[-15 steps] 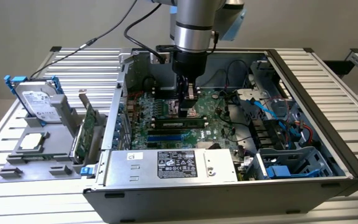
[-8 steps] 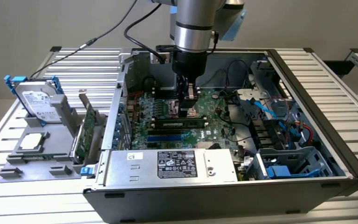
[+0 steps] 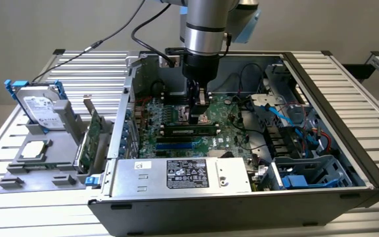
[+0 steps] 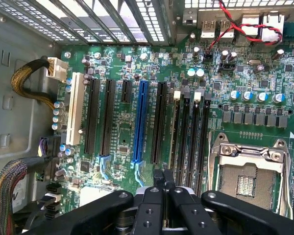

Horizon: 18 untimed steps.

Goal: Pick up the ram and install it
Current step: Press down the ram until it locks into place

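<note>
Aluminium slat table point(image 3: 347, 74) under an open black tower case point(image 3: 351, 133), noted first from the exterior view. Silver arm dropped straight down into the case, gripper point(image 3: 199, 117) low over the green motherboard point(image 3: 226, 140), near the case's far wall. Ram point(image 3: 189, 131) lying along a slot just in front of the gripper tip, dark stick with black chips, apparently seated in the slot; contact between tip and stick not discernible. Blue slots beside it toward the silver power supply point(image 3: 183, 175), which sits against the near wall. Blue cables point(image 3: 276, 112) looped on the exterior view's right. Outside the case, on the exterior view's left, a grey fixture point(image 3: 38, 170) carrying a hard drive point(image 3: 39, 106) in a blue bracket and a green expansion card point(image 3: 94, 132) standing on edge, both well apart from the gripper. Wrist view next: black fingers point(image 4: 156, 177) pressed together, claw closed up tight, nothing pinched between. Tips poised over the bank of black memory slots point(image 4: 191, 137), beside the long blue slot point(image 4: 139, 122). Metal processor socket point(image 4: 250, 171) just past the memory slots; white slot point(image 4: 76, 108) farther off, toward the case wall. Red-and-black twisted wire point(image 4: 245, 30) by the rear ports. Which memory slot bears the stick not determinable here.
</note>
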Each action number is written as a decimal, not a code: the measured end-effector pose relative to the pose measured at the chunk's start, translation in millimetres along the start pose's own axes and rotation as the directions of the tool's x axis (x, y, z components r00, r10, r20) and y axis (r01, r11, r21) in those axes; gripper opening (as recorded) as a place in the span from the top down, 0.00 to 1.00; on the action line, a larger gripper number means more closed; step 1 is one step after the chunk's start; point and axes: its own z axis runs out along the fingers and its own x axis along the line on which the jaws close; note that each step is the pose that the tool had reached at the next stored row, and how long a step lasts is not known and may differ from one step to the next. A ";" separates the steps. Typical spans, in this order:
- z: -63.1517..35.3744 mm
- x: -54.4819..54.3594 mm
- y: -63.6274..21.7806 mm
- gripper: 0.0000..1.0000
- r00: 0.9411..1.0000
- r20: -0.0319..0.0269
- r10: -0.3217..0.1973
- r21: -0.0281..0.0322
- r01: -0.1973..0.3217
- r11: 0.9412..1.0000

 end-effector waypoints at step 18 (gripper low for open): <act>-5.5 10.3 4.3 0.89 0.998 0.059 0.000 0.047 -0.003 0.999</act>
